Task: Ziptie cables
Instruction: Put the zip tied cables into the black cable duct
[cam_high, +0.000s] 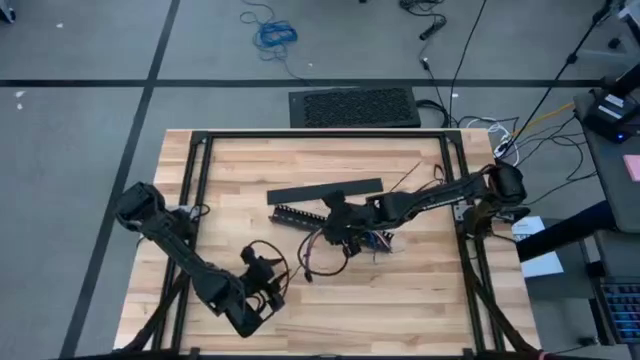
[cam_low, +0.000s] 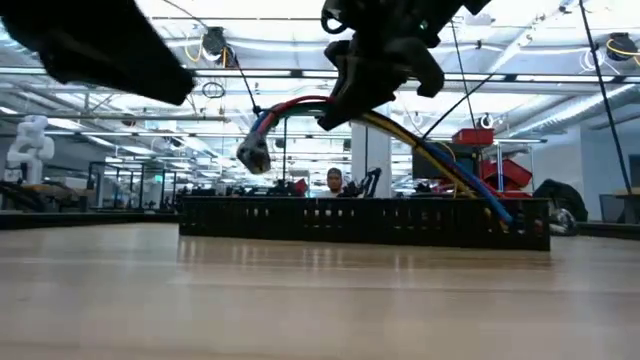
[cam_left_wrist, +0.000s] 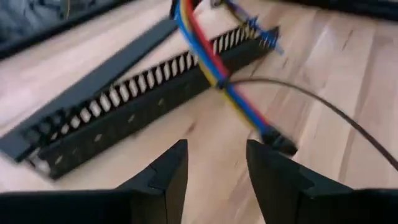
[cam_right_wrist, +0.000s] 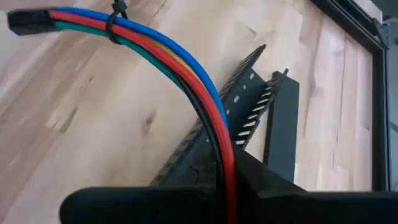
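Note:
The cables (cam_low: 300, 108) are a bundle of red, blue, yellow and green wires with a dark plug (cam_low: 252, 155) at the free end. My right gripper (cam_low: 375, 75) is shut on them above mid-table (cam_high: 340, 225). A thin dark ziptie (cam_right_wrist: 113, 23) circles the bundle near the plug (cam_right_wrist: 28, 22). My left gripper (cam_left_wrist: 214, 168) stands open toward the near left (cam_high: 265, 282), pointing at the cables (cam_left_wrist: 208, 59) with nothing between its fingers. A thin dark strand (cam_left_wrist: 323, 106) curves off the bundle; what it is I cannot tell. My right gripper pinches the bundle around its middle (cam_right_wrist: 222, 155) between its two fingers, coming from above. The cables arch up clear of the table. The plug end (cam_low: 252, 155) hangs free in the air. The other end runs down to the slotted bar (cam_low: 497, 212).
A long black slotted bar (cam_high: 298, 214) lies on the wooden table beside the held cables, with a flat black strip (cam_high: 325, 190) just beyond it. Black frame rails (cam_high: 320, 135) edge the table. A person (cam_low: 333, 181) shows far off in the room.

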